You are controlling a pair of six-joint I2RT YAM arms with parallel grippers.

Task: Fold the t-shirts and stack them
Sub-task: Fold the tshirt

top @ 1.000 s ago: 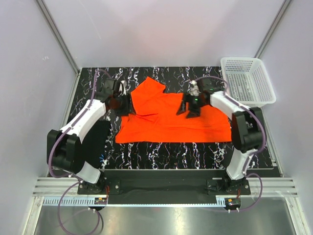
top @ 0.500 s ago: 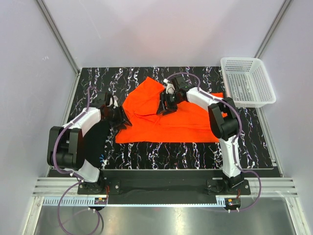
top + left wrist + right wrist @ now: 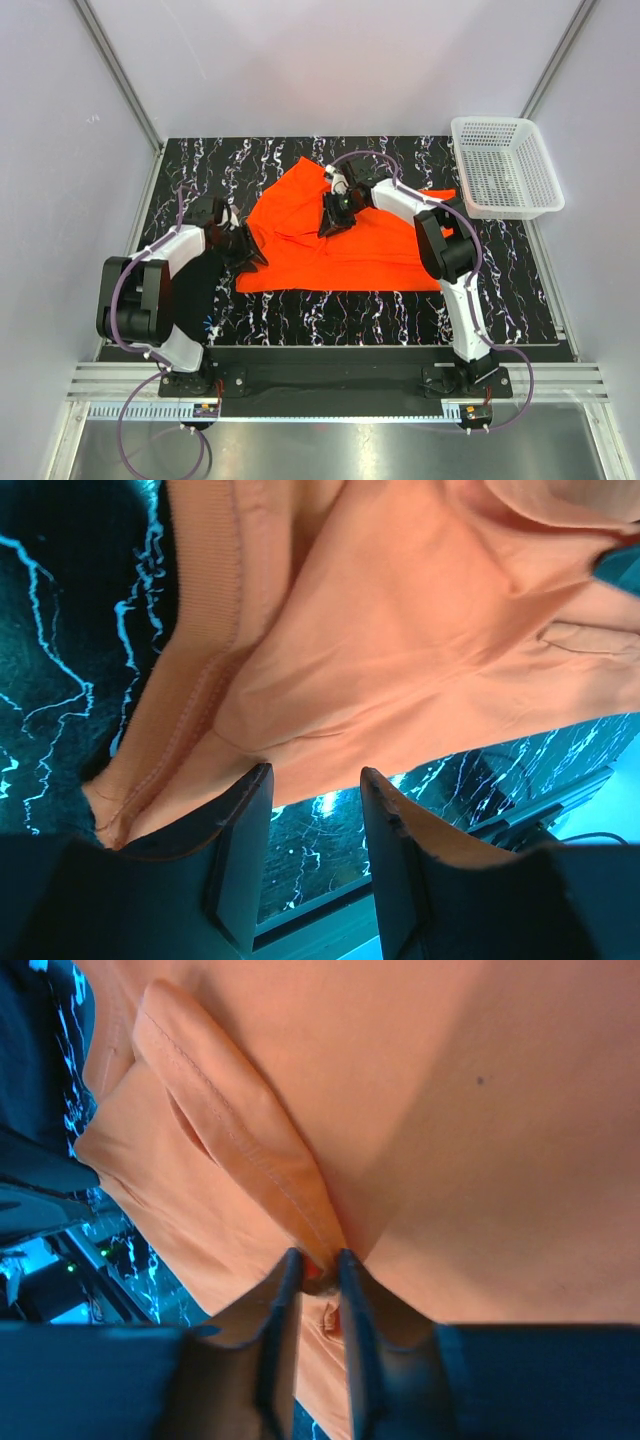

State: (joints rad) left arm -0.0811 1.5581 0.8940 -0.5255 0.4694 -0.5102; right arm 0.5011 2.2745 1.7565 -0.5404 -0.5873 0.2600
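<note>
The orange-red t-shirt [image 3: 350,235] lies spread and creased on the middle of the black marbled mat [image 3: 350,305]. My right gripper [image 3: 331,220] rests on its upper middle. In the right wrist view this gripper [image 3: 319,1257] is pinched on a raised fold of the orange cloth [image 3: 250,1150]. My left gripper [image 3: 250,254] is at the shirt's lower left edge. In the left wrist view it [image 3: 315,775] stands open, with bare mat showing between its fingers and the shirt's hem [image 3: 200,680] just past the tips. A folded black t-shirt [image 3: 198,285] lies beside the left arm.
A white mesh basket [image 3: 505,122] stands at the back right, partly off the mat. Metal frame posts and pale walls close in both sides and the back. The arm bases sit on a black bar at the near edge.
The right gripper has slid left across the shirt and closed on a fold. The left gripper has come down from the upper left to the shirt's lower left edge.
</note>
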